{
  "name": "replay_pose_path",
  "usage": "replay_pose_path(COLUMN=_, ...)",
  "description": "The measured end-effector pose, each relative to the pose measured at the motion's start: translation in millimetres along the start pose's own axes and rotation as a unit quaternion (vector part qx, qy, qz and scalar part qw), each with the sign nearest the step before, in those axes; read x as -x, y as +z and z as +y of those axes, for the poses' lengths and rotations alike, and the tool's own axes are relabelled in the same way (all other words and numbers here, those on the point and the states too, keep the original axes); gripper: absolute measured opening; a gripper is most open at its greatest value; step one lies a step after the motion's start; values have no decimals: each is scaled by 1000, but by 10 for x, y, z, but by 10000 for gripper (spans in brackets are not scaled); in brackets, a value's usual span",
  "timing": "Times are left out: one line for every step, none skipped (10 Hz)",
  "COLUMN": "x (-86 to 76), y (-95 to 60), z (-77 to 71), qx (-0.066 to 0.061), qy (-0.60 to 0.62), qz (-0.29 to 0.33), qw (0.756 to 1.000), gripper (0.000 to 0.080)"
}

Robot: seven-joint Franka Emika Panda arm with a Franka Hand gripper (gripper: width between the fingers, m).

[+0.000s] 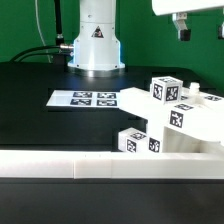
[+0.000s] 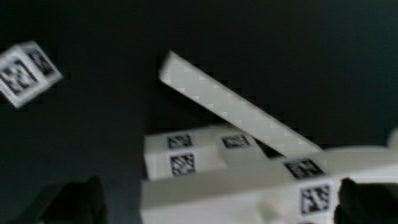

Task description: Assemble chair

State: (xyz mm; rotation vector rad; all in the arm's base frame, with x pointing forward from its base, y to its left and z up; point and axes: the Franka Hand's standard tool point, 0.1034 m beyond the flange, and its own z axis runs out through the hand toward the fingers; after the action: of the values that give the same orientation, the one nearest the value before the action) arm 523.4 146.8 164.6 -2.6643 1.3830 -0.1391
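chair [image 1: 172,112] (parts joined): long axis runs toward the exterior view's right, against rail [image 1: 100,163] | black table [image 1: 40,110] bare beyond | gripper [image 1: 186,28]: open, holding nothing

Marker board [image 1: 84,99] flat on table [image 1: 30,110], just before the arm base [image 1: 96,45]. Chair parts [image 1: 170,115] clustered at the exterior view's right, beside the board. Border rail [image 1: 90,163] runs across nearest the camera, parts behind it.
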Motion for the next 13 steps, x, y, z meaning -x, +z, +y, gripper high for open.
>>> replay_pose_path(x=-12, y=2, z=-12, qx=-1, qy=-8, qz=1, qw=1000, gripper=649)
replay_pose_path(x=3, y=9, z=-12, qx=0, qy=-10, qz=1, qw=1000, gripper=649)
replay_pose_path(x=8, y=17, z=-6, qx=4, qy=-60, qz=5, qw=998, gripper=649)
replay_pose_path(x=53, y=54, z=35, qx=16, qy=-155, qz=12, qw=988, gripper=649)
replay_pose_path(x=82, y=87, z=96, qx=22, qy=-218, qz=8, qw=976, gripper=649)
replay_pose_path(x=100, y=79, z=121, qx=23, qy=-246, qz=4, qw=969, gripper=649)
replay_pose_path(x=100, y=84, z=146, qx=17, qy=-255, qz=8, qw=967, gripper=649)
replay_pose_path(x=97, y=91, z=144, qx=18, qy=-286, qz=7, qw=958, gripper=649)
replay_pose_path(x=95, y=93, z=145, qx=19, qy=-323, qz=7, qw=946, gripper=649)
replay_pose_path(x=93, y=107, z=166, qx=20, qy=-343, qz=6, qw=939, gripper=649)
replay_pose_path(x=86, y=194, z=317, qx=23, qy=-354, qz=7, qw=935, gripper=649)
replay_pose_path(x=35, y=289, z=523, qx=20, qy=-356, qz=3, qw=934, gripper=649)
replay_pose_path(x=-29, y=374, z=669, qx=19, qy=-367, qz=9, qw=930, gripper=649)
